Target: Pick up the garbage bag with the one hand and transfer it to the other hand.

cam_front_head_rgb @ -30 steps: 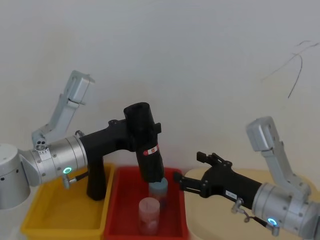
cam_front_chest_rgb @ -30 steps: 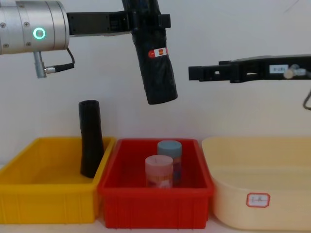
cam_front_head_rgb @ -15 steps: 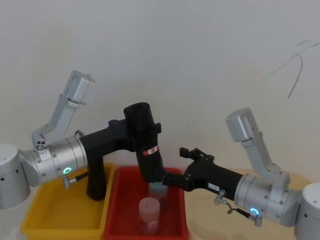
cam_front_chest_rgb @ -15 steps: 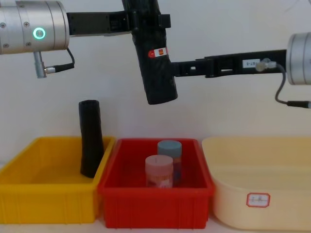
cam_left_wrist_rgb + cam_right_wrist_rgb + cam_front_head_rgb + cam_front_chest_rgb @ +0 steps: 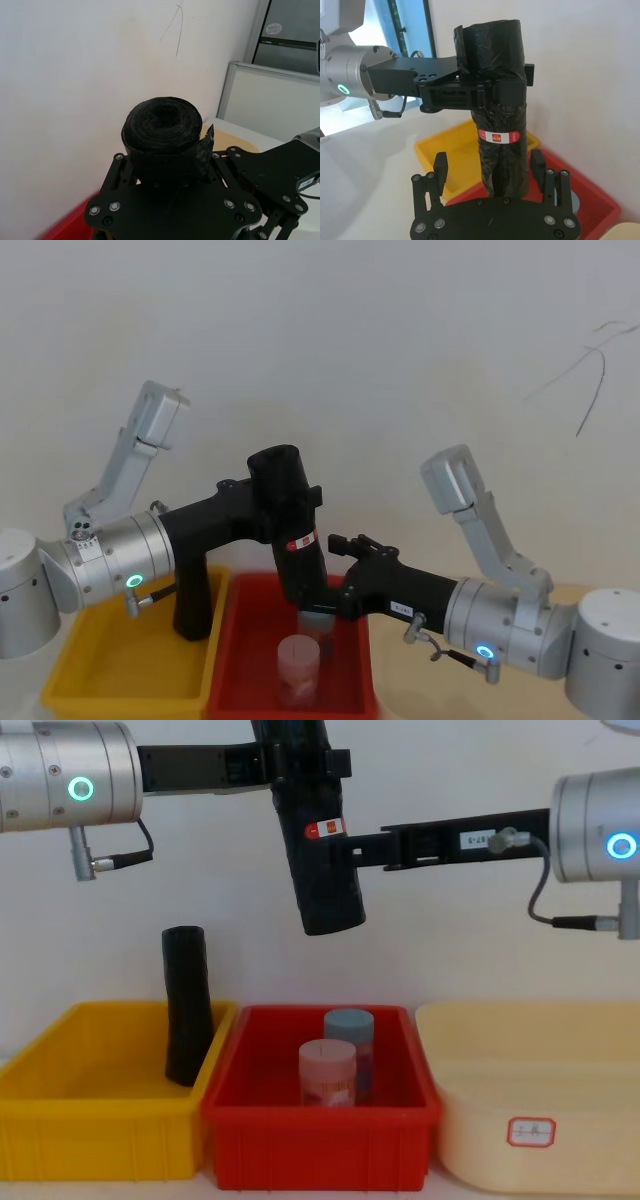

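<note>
White wall [image 5: 400,340] is being seen behind the whole setup. A dark-framed window [image 5: 412,25] and a grey-white cabinet [image 5: 270,105] are being picked up off to the sides in the wrist views. White table top [image 5: 365,200] is being taken up by three bins in a row: yellow bin [image 5: 60,1140] on the robot's left, red bin [image 5: 320,1150] in the middle, cream tub [image 5: 560,1020] on the right.

Garbage bag [image 5: 322,870] is being held in the air above the red bin, slightly tilted. It is being clamped near its upper end by the left gripper [image 5: 300,765], jaws closed on it. Right gripper [image 5: 489,167] is being held at the bag's lower half, fingers [image 5: 440,172] spread wide, one on each side, clear of the plastic.

Plain black roll [image 5: 187,1010] is being propped upright at the yellow bin's right wall. Blue canister [image 5: 349,1025] and pink canister [image 5: 327,1075] are being kept in the red bin, pink in front. Red-and-white label [image 5: 323,828] is being shown on the bag's side. A thin dark line [image 5: 590,380] is being shown on the wall at upper right.
</note>
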You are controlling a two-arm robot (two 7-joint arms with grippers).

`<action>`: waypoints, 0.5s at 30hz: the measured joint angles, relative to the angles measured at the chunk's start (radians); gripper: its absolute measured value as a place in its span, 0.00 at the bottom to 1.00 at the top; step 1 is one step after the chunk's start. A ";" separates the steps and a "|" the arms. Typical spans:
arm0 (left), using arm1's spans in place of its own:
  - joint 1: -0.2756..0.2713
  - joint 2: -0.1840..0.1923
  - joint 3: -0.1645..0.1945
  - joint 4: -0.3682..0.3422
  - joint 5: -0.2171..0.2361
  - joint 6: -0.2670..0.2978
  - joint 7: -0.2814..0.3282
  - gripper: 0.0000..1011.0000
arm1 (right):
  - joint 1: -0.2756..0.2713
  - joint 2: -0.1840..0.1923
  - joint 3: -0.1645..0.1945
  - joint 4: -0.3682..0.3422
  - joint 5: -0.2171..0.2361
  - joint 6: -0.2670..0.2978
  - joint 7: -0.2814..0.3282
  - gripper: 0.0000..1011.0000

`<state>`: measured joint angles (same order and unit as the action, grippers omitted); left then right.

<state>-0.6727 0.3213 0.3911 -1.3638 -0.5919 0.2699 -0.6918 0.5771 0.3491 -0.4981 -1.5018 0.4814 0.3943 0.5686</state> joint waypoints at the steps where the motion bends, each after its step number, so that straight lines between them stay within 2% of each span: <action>1: 0.000 0.000 0.000 0.000 0.000 0.000 0.000 0.43 | 0.004 -0.004 -0.003 0.007 0.002 0.000 0.001 0.99; 15: 0.000 0.000 0.000 0.000 0.000 0.000 0.000 0.43 | 0.046 -0.043 -0.028 0.091 0.011 -0.016 0.003 0.99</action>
<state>-0.6727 0.3214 0.3911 -1.3638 -0.5919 0.2699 -0.6917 0.6226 0.3064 -0.5266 -1.4109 0.4924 0.3786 0.5713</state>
